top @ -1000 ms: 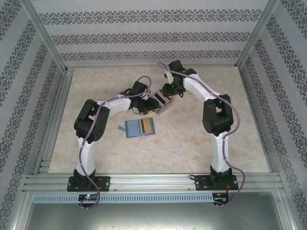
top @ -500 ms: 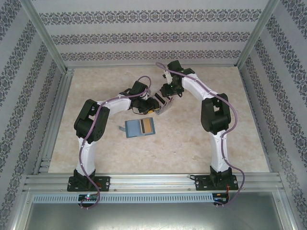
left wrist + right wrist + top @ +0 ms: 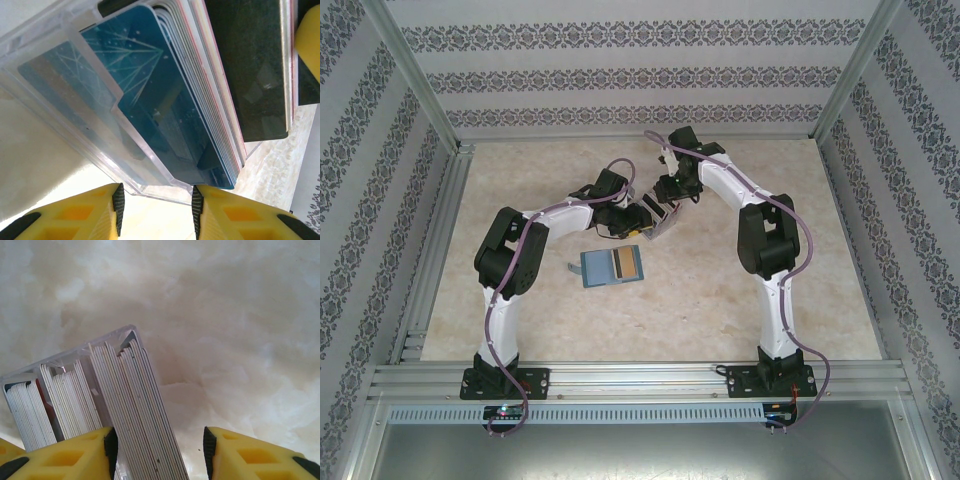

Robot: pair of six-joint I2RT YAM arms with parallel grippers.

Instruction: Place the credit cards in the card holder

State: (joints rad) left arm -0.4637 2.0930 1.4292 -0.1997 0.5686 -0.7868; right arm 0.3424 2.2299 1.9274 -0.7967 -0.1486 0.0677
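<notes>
From above, the job looks well along but not finished. Both arms meet at the clear card holder (image 3: pixel 661 217) toward the far middle of the desk (image 3: pixel 720 300). Nearer, just left of centre, an open blue case (image 3: pixel 597 270) lies with a tan-orange, dark-striped card (image 3: pixel 626 263) on its right half. A small greyish piece (image 3: pixel 570 268) to their left is too small to tell. In the left wrist view the holder tilts across the frame, packed with credit cards (image 3: pixel 200 125): a blue-patterned one in front, pale edges behind it and a black card (image 3: pixel 250 65) on the right of the stack. The left end effector (image 3: pixel 156 210) appears to pinch the holder's lower edge between its pads. In the right wrist view the holder shows at least two compartments, each filled with whitish cards on edge, with a sliver of red among the left ones. The right end effector (image 3: pixel 157 450) stands spread: the rightmost stack leans against one finger and the other is apart from it. By my reading, that stack needs seating.
</notes>
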